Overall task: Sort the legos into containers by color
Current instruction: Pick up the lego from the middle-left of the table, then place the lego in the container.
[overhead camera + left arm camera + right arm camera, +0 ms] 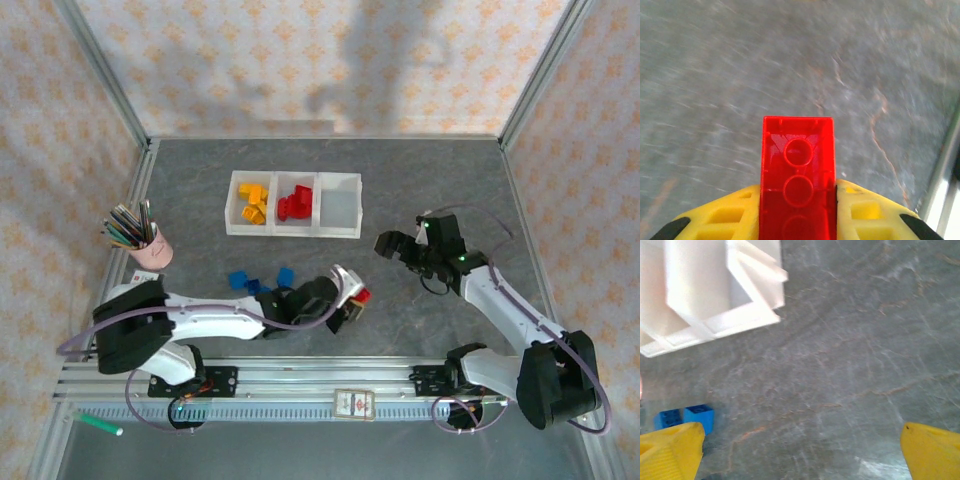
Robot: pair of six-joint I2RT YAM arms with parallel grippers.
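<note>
Grey table carries the bins. On their near side, left tool clamps a red brick lengthwise. Right tool gapes empty, nearer them.

left gripper is clamping a red lego brick | yellow fingers are pressing on its two long sides | brick is showing its hollow underside with round tubes | grey marbled table is appearing blurred | metal rail is running along the right edge
</note>
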